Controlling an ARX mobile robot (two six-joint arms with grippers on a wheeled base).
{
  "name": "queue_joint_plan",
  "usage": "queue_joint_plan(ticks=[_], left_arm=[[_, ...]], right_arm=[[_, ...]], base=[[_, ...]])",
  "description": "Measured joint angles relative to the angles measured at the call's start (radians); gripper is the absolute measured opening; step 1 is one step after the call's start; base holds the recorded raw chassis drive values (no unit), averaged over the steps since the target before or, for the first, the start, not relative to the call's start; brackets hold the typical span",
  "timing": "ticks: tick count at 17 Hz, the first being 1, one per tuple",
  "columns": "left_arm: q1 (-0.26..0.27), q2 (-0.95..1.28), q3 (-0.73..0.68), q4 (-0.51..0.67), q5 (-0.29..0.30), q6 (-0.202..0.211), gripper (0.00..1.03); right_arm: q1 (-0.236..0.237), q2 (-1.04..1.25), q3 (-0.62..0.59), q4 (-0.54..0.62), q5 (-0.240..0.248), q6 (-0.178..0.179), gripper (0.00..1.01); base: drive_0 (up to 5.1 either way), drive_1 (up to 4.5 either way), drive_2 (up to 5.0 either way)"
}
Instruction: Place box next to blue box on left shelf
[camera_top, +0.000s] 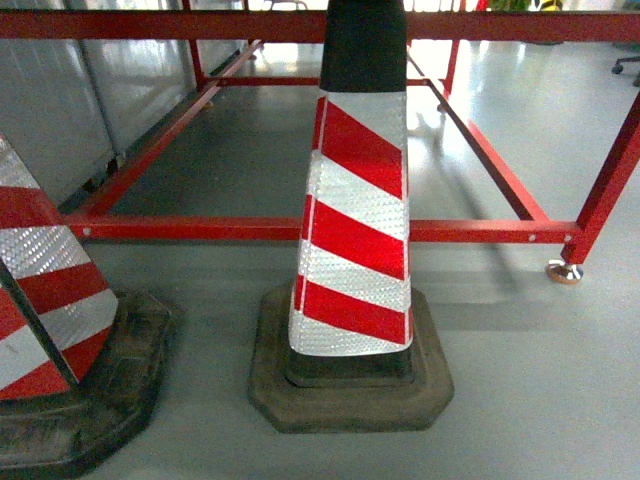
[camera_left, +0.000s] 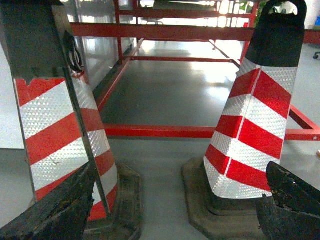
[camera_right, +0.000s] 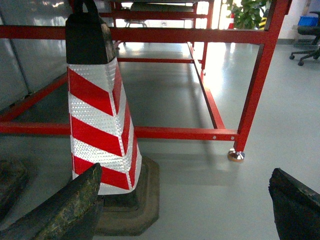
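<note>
Both grippers — left gripper (camera_left: 170, 210) and right gripper (camera_right: 187, 210) — hang with fingers spread wide and bare before striped cones (camera_top: 355, 220) and a red frame (camera_top: 300, 229) — a blue box in view far off.

no readable text, labels or numbers anywhere, cones (camera_top: 355, 230) carry only red-white stripes (no lettering)

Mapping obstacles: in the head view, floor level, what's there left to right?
Left cone on its black base → centre cone on its base → red frame's silver foot.
</note>
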Motion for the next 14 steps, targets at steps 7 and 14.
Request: queue_joint_plan(ticks=[7,14], left_arm=[[0.0,0.0,0.0,0.0,0.0,0.0,0.98],[0.0,0.0,0.0,0.0,0.0,0.0,0.98]], right_arm=[[0.0,0.0,0.0,0.0,0.0,0.0,0.98],[0.0,0.0,0.0,0.0,0.0,0.0,0.98]], base=[[0.0,0.0,0.0],[0.0,0.0,0.0]])
